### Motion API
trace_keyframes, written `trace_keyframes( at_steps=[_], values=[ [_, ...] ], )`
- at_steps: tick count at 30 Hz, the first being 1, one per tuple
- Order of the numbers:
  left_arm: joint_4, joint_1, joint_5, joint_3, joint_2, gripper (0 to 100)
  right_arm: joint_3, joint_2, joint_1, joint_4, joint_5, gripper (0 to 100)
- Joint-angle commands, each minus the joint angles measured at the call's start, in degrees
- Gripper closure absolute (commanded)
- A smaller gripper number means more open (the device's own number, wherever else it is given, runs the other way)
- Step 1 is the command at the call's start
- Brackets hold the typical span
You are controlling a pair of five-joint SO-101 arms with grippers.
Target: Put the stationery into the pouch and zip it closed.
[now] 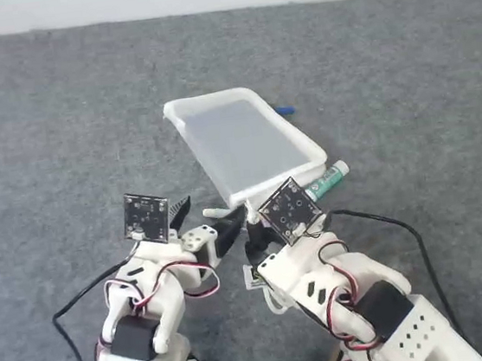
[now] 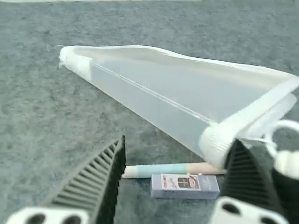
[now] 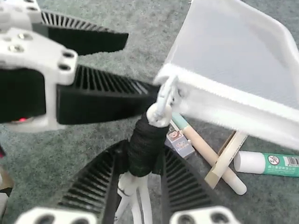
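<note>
The white translucent pouch [image 1: 241, 141] lies on the grey carpet with its near corner lifted. My right gripper [image 3: 142, 150] is shut on the black-wrapped zipper pull [image 3: 144, 140] at that corner. Beside the same corner my left gripper [image 2: 180, 142] is open, its fingers [image 2: 100, 179] apart and holding nothing. Under the pouch's near edge lie a pastel pencil [image 2: 170, 170], a small eraser [image 2: 184, 185], a wooden stick [image 3: 228, 156] and a green-labelled glue stick [image 3: 266, 164]. In the high view both grippers [image 1: 213, 214] [image 1: 252, 242] meet at the pouch's near corner.
A small blue item [image 1: 283, 110] pokes out behind the pouch's far right edge. Grey carpet [image 1: 60, 123] spreads open on both sides and beyond the pouch. Cables [image 1: 404, 232] trail by the arm bases at the near edge.
</note>
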Motion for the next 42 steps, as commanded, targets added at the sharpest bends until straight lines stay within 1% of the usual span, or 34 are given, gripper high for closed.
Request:
trace_keyframes(
  at_steps=[1, 4, 10, 12, 15, 17, 23, 32, 38, 42],
  values=[
    [-2.81, -4.13, 0.44, -1.80, -1.05, 77, -0.79, -1.36, -0.48, 0.31, 1.05, 99.3],
    [-2.90, -6.15, 0.26, -2.15, -1.05, 84, -0.70, -1.36, -0.48, 0.31, 2.37, 99.3],
    [-2.55, -6.77, -6.68, -2.95, -1.05, 96, -0.62, -1.36, -0.40, 0.40, 2.73, 99.3],
    [-2.55, -6.77, -8.09, -3.03, -1.05, 99, -0.62, -1.36, -0.40, 0.84, 2.73, 99.3],
    [-2.46, -6.86, -8.44, -3.12, -1.05, 99, -0.70, -1.36, -0.31, 1.45, 2.73, 99.3],
    [-2.46, -7.12, -8.44, -3.12, -1.05, 99, -0.70, -1.36, 1.19, 1.45, 2.73, 99.3],
    [-1.32, -14.59, -8.26, -4.88, -1.05, 99, -1.14, -1.36, 6.29, 1.45, 3.08, 99.3],
    [6.15, -15.21, -8.53, -8.75, -1.05, 99, -2.99, -1.36, 12.79, 1.54, 3.08, 99.3],
    [6.42, -15.65, -8.53, -8.66, -1.05, 99, -3.52, -1.36, 15.96, 1.54, 3.08, 99.3],
    [6.07, -20.13, -8.44, -8.75, -1.05, 99, -4.13, -1.36, 19.38, 1.54, 3.08, 99.3]
  ],
)
